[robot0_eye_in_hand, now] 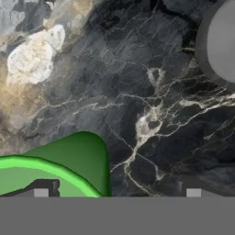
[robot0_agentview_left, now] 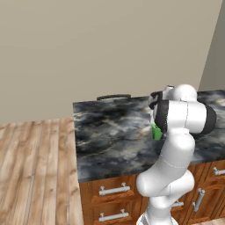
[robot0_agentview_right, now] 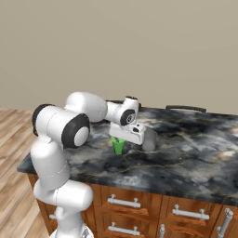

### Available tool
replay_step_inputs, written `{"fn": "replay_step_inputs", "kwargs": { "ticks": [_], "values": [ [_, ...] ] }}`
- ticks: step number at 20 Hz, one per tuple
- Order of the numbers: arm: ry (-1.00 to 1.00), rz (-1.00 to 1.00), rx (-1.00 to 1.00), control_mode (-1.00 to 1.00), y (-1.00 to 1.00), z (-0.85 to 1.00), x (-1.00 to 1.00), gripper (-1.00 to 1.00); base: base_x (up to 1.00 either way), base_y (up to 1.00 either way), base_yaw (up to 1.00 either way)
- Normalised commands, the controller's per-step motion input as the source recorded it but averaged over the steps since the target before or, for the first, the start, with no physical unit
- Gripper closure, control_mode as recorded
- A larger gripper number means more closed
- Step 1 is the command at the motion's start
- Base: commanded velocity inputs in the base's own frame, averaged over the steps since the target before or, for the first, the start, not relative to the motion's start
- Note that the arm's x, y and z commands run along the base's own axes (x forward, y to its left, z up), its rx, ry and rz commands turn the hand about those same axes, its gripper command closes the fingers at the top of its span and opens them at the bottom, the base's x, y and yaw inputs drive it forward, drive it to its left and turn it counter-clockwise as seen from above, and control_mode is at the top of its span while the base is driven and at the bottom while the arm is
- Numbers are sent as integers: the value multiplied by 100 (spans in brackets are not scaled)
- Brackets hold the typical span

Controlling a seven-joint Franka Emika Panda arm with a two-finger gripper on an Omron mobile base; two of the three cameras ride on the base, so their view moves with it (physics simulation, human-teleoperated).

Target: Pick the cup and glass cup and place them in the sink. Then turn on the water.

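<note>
Look at the hand view first: your gripper [robot0_eye_in_hand: 117,193] has its fingers spread wide, holding nothing. One fingertip [robot0_eye_in_hand: 41,192] sits over the open mouth of the green cup [robot0_eye_in_hand: 59,172], inside its bright rim, while the other fingertip [robot0_eye_in_hand: 193,193] stands well clear over bare dark marble. So the cup's near wall lies between the two tips, off toward one side rather than centred, and you cannot tell from this view whether the tip touches the rim.

In the right base view you see the gripper [robot0_agentview_right: 122,139] pointing down at the countertop [robot0_agentview_right: 186,148], with the cup [robot0_agentview_right: 118,146] upright directly beneath the hand. The glass cup [robot0_agentview_right: 149,139] stands upright just beside it, on the side away from the arm; in the hand view the glass cup [robot0_eye_in_hand: 220,46] shows as a grey round in the upper corner, apart from both fingertips.

From the left base view the cup [robot0_agentview_left: 156,132] peeks out as a green sliver behind the arm
</note>
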Motion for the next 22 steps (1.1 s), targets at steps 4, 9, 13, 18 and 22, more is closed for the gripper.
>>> {"fn": "replay_step_inputs", "kwargs": {
  "ticks": [4, 9, 13, 18, 22],
  "values": [
    [0, 0, 0, -100, 0, 0, 0, -100, 0, 0, 0],
    [0, 0, 0, -100, 0, 0, 0, 100, 0, 0, 0],
    [0, 0, 0, -100, 0, 0, 0, 100, 0, 0, 0],
    [0, 0, 0, -100, 0, 10, -9, 100, 0, 0, 0],
    [-2, 1, 1, -100, 0, 67, -31, 100, 0, 0, 0]
  ]
}}
